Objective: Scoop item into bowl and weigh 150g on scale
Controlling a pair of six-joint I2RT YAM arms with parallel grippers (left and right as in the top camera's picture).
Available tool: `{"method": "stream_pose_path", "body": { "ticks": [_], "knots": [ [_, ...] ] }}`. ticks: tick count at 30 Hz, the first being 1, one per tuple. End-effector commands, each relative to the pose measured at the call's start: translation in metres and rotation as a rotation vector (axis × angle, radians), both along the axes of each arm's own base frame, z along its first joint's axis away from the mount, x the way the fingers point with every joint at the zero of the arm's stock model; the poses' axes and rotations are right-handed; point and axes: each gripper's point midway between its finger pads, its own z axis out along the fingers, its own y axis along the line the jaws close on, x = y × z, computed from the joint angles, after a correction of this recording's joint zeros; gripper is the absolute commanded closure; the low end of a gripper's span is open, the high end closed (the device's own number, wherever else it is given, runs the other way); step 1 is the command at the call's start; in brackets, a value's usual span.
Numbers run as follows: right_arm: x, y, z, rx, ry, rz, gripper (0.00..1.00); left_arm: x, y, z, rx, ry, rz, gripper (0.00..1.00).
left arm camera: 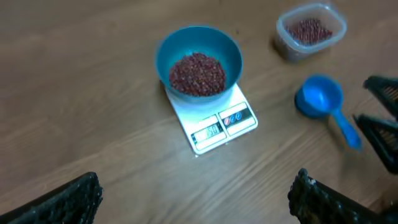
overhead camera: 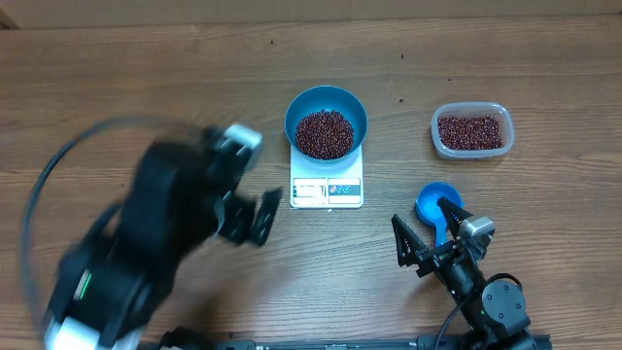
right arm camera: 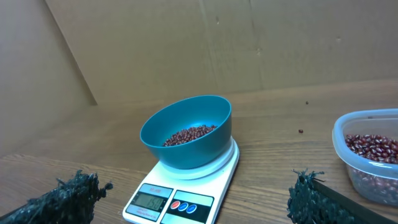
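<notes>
The blue bowl (overhead camera: 293, 109) stands on the white scale (overhead camera: 327, 192) at mid-table and holds a heap of red-brown beans (overhead camera: 325, 133). In the right wrist view the bowl (right arm camera: 186, 152) sits on the scale (right arm camera: 180, 200), whose display seems to read 150. My left gripper (overhead camera: 255, 216), blurred, hovers open and empty to the left of the scale. My right gripper (overhead camera: 420, 216) stands open and empty near the front right, beside the blue scoop (overhead camera: 434, 204). The left wrist view shows the bowl (left arm camera: 168, 53), the scale (left arm camera: 224, 124) and open jaws (left arm camera: 194, 186).
A clear plastic tub (overhead camera: 471, 130) with more beans sits right of the bowl; it also shows as the tub (right arm camera: 370, 155) at the right wrist view's edge. The scoop (left arm camera: 320, 99) lies bowl-up on the wood, its handle toward the right arm.
</notes>
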Motion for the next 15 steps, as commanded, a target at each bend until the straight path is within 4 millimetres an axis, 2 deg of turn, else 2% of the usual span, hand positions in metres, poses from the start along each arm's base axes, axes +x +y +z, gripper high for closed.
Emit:
{"method": "stream_pose_path", "body": {
  "ticks": [1,7,8,12,15],
  "knots": [
    [0.000,0.000,-0.002,-0.001,-0.005,-0.001,0.00,-0.021,0.025,-0.030,-0.090,-0.021,0.143,0.00],
    [0.000,0.000,-0.002,-0.001,-0.005,-0.001,0.00,-0.045,0.039,-0.079,-0.244,-0.133,0.215,0.01],
    [0.000,0.000,-0.002,-0.001,-0.005,-0.001,0.00,-0.047,0.040,-0.094,-0.290,-0.152,0.230,0.01],
    [0.000,0.000,-0.002,-0.001,-0.005,-0.001,0.00,-0.038,0.036,-0.121,-0.397,-0.192,0.267,0.00],
    [0.000,0.000,-0.002,-0.001,-0.005,-0.001,0.00,-0.026,0.032,-0.132,-0.470,-0.241,0.279,0.00]
  ]
}}
